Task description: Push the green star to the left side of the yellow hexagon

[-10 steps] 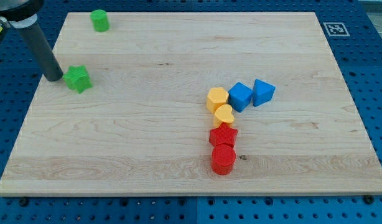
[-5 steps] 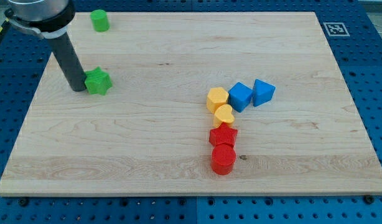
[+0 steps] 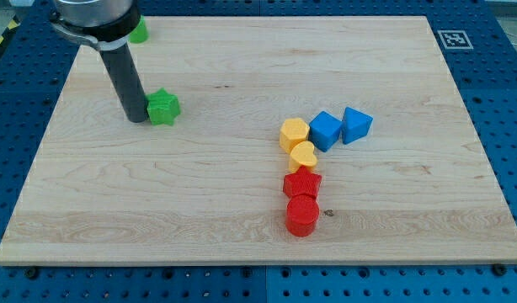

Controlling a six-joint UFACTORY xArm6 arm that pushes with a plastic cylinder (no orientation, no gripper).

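My tip (image 3: 137,118) is a bare rod end with nothing to open or close and no hold on anything; it rests against the view's left face of the green star (image 3: 163,108), which sits in the upper left part of the wooden board (image 3: 242,219); the yellow hexagon (image 3: 294,134) lies well apart toward the view's right, touching a yellow heart-shaped block (image 3: 303,156) below it and a blue block (image 3: 325,130) beside it; two red blocks (image 3: 302,202) trail downward, a blue triangular block (image 3: 356,124) sits further right, and a second green block (image 3: 139,32) peeks out behind the rod at the view's top; the push seems well begun but far from finished; to do it well, I judge the tip should stay centred behind the star and steer slightly downward, slowing so the star halts just left of the hexagon without knocking the cluster.
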